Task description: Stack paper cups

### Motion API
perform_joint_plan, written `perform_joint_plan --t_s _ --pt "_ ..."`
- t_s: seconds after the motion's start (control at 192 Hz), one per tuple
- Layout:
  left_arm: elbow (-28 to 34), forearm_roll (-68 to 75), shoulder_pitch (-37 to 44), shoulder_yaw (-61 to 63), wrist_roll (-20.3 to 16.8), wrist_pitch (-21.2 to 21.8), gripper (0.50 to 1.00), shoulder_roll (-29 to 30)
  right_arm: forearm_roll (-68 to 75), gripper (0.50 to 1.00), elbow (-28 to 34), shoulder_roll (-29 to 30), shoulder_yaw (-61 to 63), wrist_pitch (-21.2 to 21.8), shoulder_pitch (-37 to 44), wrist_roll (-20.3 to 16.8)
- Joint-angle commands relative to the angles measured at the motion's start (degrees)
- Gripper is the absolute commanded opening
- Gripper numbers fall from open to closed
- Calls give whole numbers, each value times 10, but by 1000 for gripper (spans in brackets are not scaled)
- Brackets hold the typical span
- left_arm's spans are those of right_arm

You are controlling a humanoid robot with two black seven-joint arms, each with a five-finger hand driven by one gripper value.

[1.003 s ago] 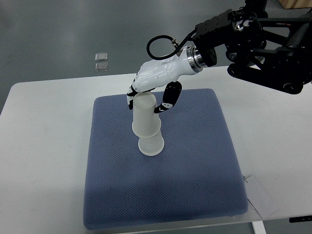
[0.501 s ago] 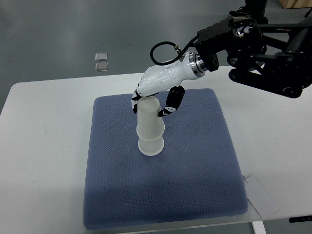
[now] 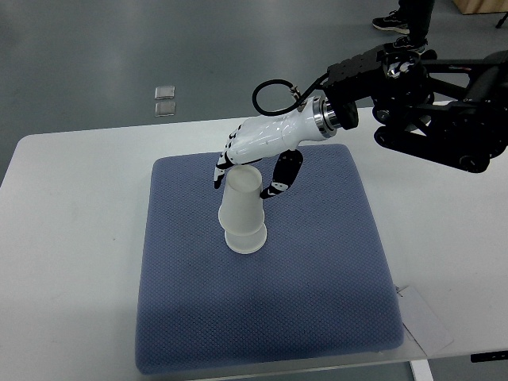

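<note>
Two white paper cups stand upside down on the blue mat point(image 3: 317, 302). The upper cup point(image 3: 241, 198) is nested over the lower cup point(image 3: 244, 240), whose rim shows at the bottom. The stack stands nearly upright. My right hand point(image 3: 246, 181) comes in from the upper right and hovers at the top of the upper cup. Its fingers point(image 3: 221, 169) are spread beside the cup's left top edge. The thumb point(image 3: 279, 178) stands a little apart on the right. The hand looks open and holds nothing.
The mat lies on a white table point(image 3: 71, 238). A white paper tag point(image 3: 425, 317) lies at the mat's front right corner. Two small clear objects point(image 3: 165, 101) lie on the floor beyond the table. A person's shoes point(image 3: 394, 21) show at the top.
The upper cup has sunk further over the lower one. My right hand has come down slightly, shifted right and loosened its fingers from the cup.
</note>
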Motion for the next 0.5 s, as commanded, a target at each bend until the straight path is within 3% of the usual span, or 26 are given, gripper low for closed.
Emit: perform_joint_plan --t_s 0.0,0.272,0.496 --pt "0 0 0 0 0 0 1000 0 1 907 0 -1 2 0 -3 1" --pt "0 0 0 0 0 0 1000 0 6 911 -5 -18 4 0 -6 2" --pt "0 0 0 0 0 0 1000 0 108 909 -82 -39 58 11 -30 0"
